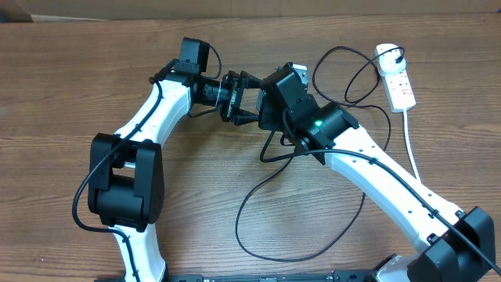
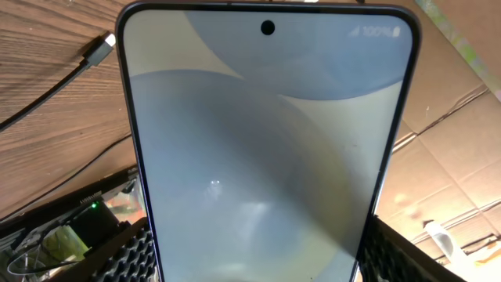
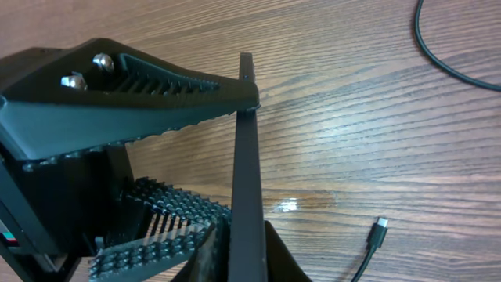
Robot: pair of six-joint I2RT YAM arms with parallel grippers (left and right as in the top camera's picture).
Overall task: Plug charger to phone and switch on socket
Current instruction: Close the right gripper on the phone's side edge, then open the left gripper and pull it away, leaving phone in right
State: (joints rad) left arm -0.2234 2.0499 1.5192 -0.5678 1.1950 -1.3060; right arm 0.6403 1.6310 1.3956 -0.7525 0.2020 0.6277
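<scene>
Above table (image 1: 70, 102), phone (image 2: 266, 157) seemingly in left hand (image 1: 246, 98)

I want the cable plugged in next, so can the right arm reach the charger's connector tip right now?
Not right now. The connector tip lies loose on bare table with nothing over it, though the right claw's fingers are closing on the held phone.
</scene>
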